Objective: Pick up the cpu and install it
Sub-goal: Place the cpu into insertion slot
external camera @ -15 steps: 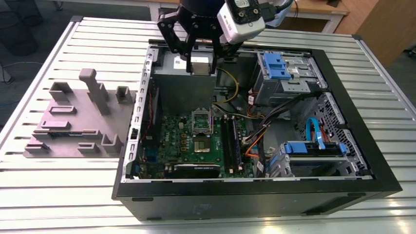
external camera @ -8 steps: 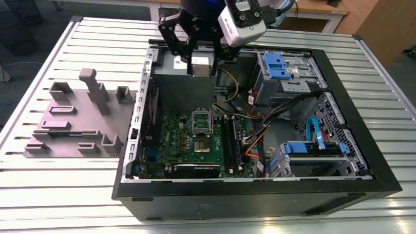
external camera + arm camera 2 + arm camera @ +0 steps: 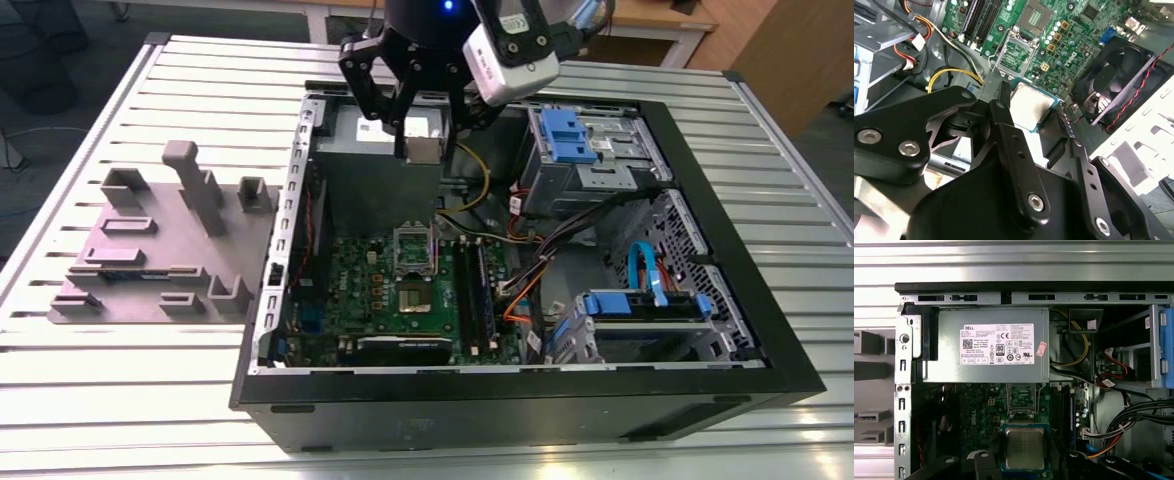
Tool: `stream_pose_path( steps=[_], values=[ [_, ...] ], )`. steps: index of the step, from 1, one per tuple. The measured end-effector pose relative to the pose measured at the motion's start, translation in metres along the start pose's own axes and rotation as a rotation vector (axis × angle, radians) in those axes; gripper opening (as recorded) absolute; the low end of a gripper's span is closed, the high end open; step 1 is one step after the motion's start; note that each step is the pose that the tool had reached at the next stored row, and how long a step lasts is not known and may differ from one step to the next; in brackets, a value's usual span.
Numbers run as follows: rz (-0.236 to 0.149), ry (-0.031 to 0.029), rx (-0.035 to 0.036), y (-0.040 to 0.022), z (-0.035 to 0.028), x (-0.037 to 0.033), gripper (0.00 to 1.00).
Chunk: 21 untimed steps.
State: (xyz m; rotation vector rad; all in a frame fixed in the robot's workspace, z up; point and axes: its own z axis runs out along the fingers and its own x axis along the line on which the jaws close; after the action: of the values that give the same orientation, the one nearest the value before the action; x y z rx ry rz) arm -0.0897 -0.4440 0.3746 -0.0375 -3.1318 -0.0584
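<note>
Two black fingers (image 3: 1004, 125) are clamped on opposite edges of the cpu (image 3: 1030, 106). The gap is narrow and the chip sits flat, silver lid facing up toward the wrist.

No long axis to speak of, since the chip is square. In the first wrist view its edges (image 3: 1025, 447) look roughly squared to the case walls.

Exterior view: the cpu (image 3: 422, 148) hangs in the air at the edge of the power supply (image 3: 380, 125), clear of the motherboard (image 3: 387, 300) and touching nothing but the fingers.

Key relation: the socket (image 3: 416, 298) lies below the chip and further along the board, away from the power supply. Its hinged load frame (image 3: 414, 245) is flipped open between the two. Chip and socket are apart, so judged not yet seated. In the second wrist view the open frame (image 3: 1016, 52) sits just past the chip, with the socket (image 3: 1036, 12) beyond it.

Beside the socket are long black memory sticks (image 3: 474, 290).

Further out:
- a case fan (image 3: 1114, 80) at the wall
- blue drive bays (image 3: 574, 135) on the exterior view's right
- a grey fixture tray (image 3: 160, 250) with upright blocks on the slatted counter (image 3: 134, 400), exterior view's left, outside the computer case (image 3: 534, 400)
</note>
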Motion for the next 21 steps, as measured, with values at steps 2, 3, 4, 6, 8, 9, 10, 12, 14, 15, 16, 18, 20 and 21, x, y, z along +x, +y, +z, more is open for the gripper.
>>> stream_pose_path(
  steps=[2,3,4,6,8,9,10,12,14,15,16,18,20,21],
  values=[
    [0.000,-0.0001,-0.0001,-0.0021,0.0019,-0.0001,0.47],
    [0.000,0.0000,-0.0001,-0.0031,0.0028,-0.0001,0.47],
    [0.000,-0.0001,-0.0001,-0.0039,0.0038,-0.0002,0.47],
    [0.000,0.0000,-0.0001,-0.0043,0.0051,-0.0005,0.47],
    [0.000,0.0000,0.0000,-0.0043,0.0059,-0.0017,0.47],
    [0.000,0.0000,-0.0001,-0.0043,0.0061,-0.0023,0.47],
    [0.000,0.0000,-0.0001,-0.0044,0.0062,-0.0024,0.47],
    [0.000,-0.0001,-0.0001,-0.0043,0.0062,-0.0031,0.47],
    [0.000,0.0000,-0.0001,-0.0043,0.0062,-0.0037,0.47],
    [0.000,0.0000,-0.0001,-0.0043,0.0062,-0.0038,0.47],
    [0.000,-0.0001,-0.0001,-0.0043,0.0062,-0.0038,0.47],
    [0.000,0.0000,-0.0001,-0.0043,0.0062,-0.0038,0.47],
    [0.000,0.0000,-0.0001,-0.0043,0.0062,-0.0038,0.47],
    [0.000,0.0000,-0.0001,-0.0043,0.0062,-0.0039,0.47]
  ],
)
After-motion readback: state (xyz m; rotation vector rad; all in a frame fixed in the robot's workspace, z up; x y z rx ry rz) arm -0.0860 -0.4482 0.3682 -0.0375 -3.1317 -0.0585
